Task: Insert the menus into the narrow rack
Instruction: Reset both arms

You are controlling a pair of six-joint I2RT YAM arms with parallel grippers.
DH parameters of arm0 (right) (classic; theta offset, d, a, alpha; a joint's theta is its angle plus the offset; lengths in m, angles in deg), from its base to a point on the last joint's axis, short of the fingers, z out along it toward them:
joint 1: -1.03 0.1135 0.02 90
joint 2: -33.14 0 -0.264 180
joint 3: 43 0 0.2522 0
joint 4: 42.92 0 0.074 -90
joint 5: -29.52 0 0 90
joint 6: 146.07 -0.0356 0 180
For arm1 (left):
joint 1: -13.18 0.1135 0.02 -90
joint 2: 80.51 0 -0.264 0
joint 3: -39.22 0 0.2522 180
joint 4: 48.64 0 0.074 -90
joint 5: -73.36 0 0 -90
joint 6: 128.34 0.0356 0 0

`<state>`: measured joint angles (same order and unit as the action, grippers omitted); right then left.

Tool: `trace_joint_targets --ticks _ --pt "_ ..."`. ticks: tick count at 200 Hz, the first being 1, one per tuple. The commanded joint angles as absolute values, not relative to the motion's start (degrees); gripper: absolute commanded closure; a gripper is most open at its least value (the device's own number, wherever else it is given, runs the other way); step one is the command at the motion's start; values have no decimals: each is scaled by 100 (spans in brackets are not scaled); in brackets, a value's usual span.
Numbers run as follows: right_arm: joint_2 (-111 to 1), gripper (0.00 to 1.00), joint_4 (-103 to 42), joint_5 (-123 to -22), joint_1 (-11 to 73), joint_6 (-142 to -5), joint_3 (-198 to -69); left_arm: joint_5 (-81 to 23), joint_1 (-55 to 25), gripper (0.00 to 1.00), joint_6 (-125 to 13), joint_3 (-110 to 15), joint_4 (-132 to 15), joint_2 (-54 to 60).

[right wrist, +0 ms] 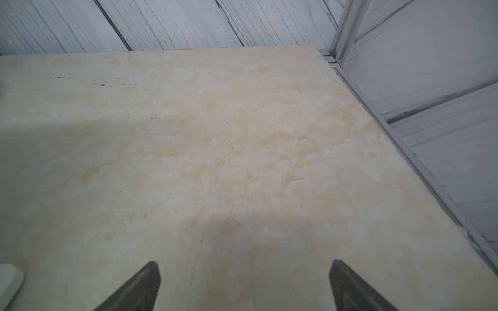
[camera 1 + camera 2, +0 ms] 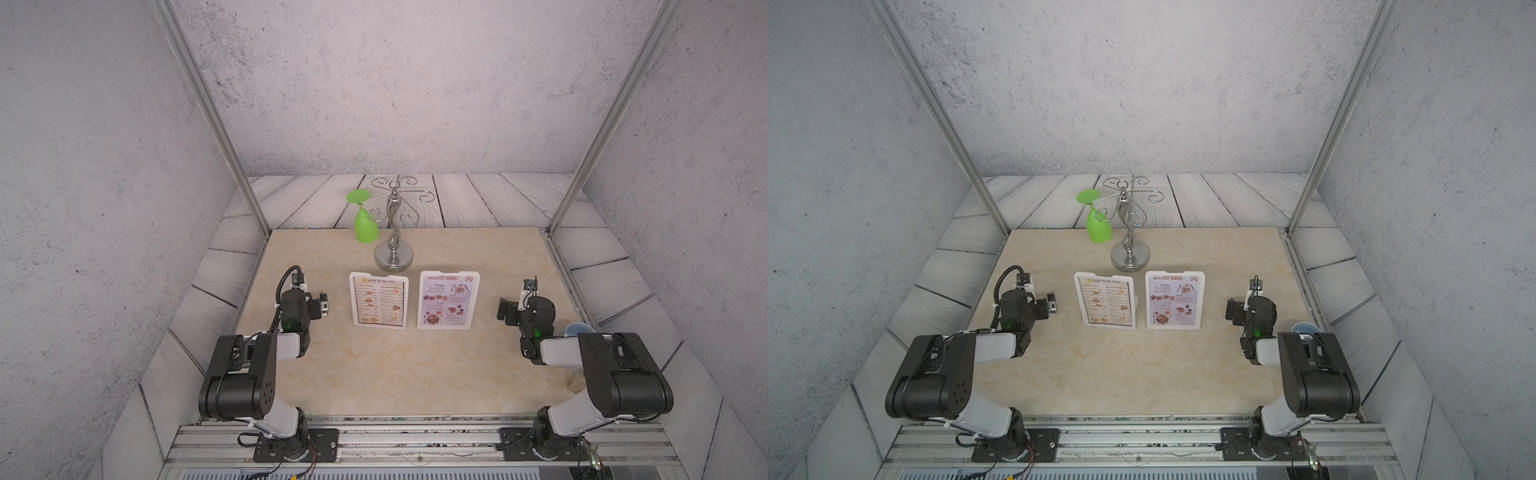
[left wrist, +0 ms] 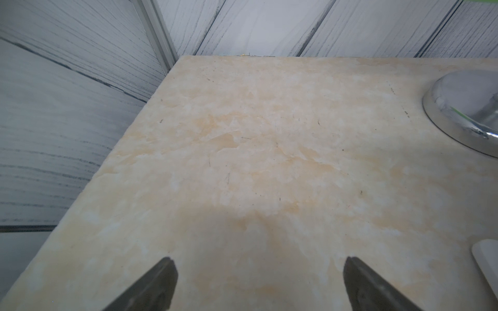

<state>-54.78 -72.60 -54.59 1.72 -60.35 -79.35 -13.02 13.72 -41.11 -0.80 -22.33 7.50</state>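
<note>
- Left claw (image 3: 258, 264): spread wide, nothing between its fingers; in the left wrist view only bare tabletop lies between the two dark tips.
- Right claw (image 1: 244, 265): likewise spread wide and empty, over bare tabletop.
- In both top views the left claw (image 2: 322, 303) sits just above the table (image 2: 374, 374) on the left, the right claw (image 2: 505, 309) on the right. Each points forward and down, toward the back wall.
- Between the claws: the two menus, side by side with a narrow gap, touched by neither claw.
- White "DIM SUM INN" menu (image 2: 379, 301) is nearer the left claw. Lilac "SPECIAL MENU" menu (image 2: 448, 300) is nearer the right claw.
- Both face the camera head, printed side showing. Both are propped up.
- Behind the menus, toward the back wall: a shiny metal stand (image 2: 393, 257) with a round foot, twisted stem and curled hooks.
- A green glass (image 2: 365, 226) hangs upside down from one hook on the stand's left side.
- A pale blue cup (image 2: 579, 329) is partly hidden behind the right arm, near the table's right edge.
</note>
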Motion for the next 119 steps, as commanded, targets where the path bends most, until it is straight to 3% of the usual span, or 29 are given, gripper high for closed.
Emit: trace_joint_targets --ticks 1,119 --pt "-5509 1 -7061 -5705 140 -5921 -8333 -1321 1406 0 -4031 -171 -2053 705" --pt "-5462 1 -6976 -5688 151 -5903 -8337 -1421 1398 0 -3955 -160 -2064 677"
